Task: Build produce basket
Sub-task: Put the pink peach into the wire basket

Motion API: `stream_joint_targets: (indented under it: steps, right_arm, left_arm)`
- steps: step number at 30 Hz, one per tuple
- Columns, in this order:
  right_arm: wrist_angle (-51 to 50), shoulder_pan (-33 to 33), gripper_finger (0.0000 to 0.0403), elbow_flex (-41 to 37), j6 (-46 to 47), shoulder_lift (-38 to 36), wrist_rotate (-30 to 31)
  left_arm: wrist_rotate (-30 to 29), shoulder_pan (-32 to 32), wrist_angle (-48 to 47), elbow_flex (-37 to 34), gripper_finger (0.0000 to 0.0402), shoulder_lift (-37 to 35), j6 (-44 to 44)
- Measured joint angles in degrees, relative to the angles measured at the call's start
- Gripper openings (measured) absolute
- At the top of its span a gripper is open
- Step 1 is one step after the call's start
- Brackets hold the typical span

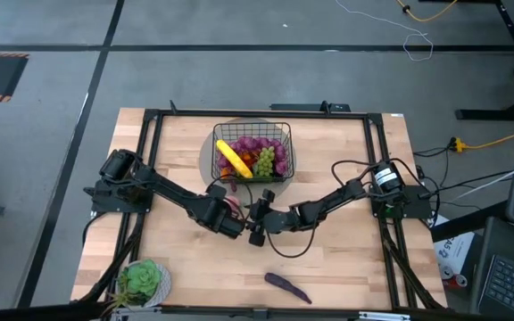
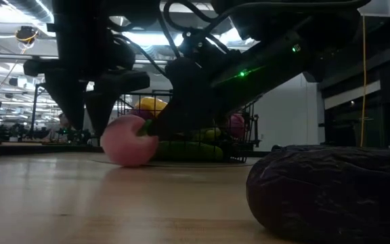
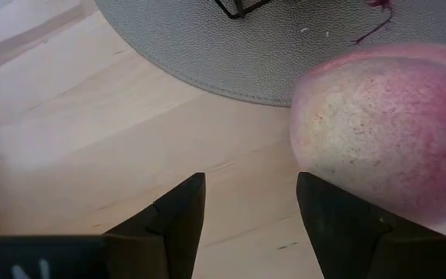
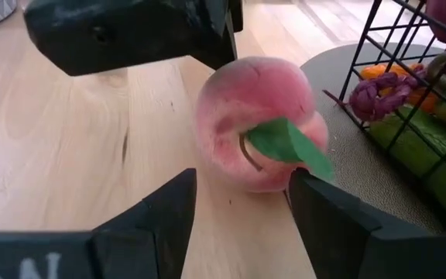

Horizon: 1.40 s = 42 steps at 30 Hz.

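A pink peach (image 4: pixel 254 128) with a green leaf rests on the wooden table beside the grey disc (image 3: pixel 246 54), just in front of the black wire basket (image 1: pixel 289 134). The basket holds a yellow banana (image 1: pixel 230 159), purple grapes (image 1: pixel 261 145) and green grapes (image 1: pixel 264 163). My left gripper (image 3: pixel 250 182) is open and points down at the table, with the peach (image 3: pixel 385 132) outside its gap, against one finger. My right gripper (image 4: pixel 242 178) is open and low, its fingertips at the peach's near side. A purple eggplant (image 1: pixel 288 287) lies near the front edge. My left gripper has the outer side of one finger (image 3: pixel 335 221) right beside the peach's side (image 3: pixel 324 167); I cannot tell whether it touches. My right gripper comes in low from the table's right, and its fingertips stand either side of the peach's leaf end (image 4: pixel 285 143). I cannot tell whether they touch.
The basket stands on the grey disc at the table's far middle. A potted green plant (image 1: pixel 144 281) stands at the near left corner. The eggplant (image 2: pixel 330 190) looms close in the low view. Bare wood lies left and right of the grippers.
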Motion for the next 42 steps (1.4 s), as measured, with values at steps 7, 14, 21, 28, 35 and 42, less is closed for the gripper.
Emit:
stream_joint_targets:
  steps: [7,14,21,28,35,42]
  right_arm:
    - [0.26,0.02,0.0208,0.00,0.00,0.00,0.11]
    - [0.26,0.02,0.0207,0.00,0.00,0.00,0.24]
    - [-1.57,-0.28,0.0160,0.00,0.03,0.00,1.90]
    - [-2.43,-0.87,0.0112,0.00,0.11,0.00,1.77]
    - [-2.43,-0.87,0.0081,0.00,0.02,0.00,1.76]
    - [-2.78,-0.85,0.0045,-0.02,0.04,-0.01,1.68]
  left_arm:
    - [-0.07,0.00,2.96,0.00,0.0199,0.02,0.00]
    - [-0.08,0.00,5.97,0.00,0.0199,0.00,0.00]
    - [-0.11,0.00,6.22,0.00,0.0199,0.00,0.00]
    - [-0.11,0.00,6.91,0.00,0.0199,-0.02,0.00]
    - [-0.29,0.00,10.95,0.00,0.0199,-0.02,2.29]
    - [-1.14,-0.04,11.98,0.00,0.0199,-0.02,3.02]
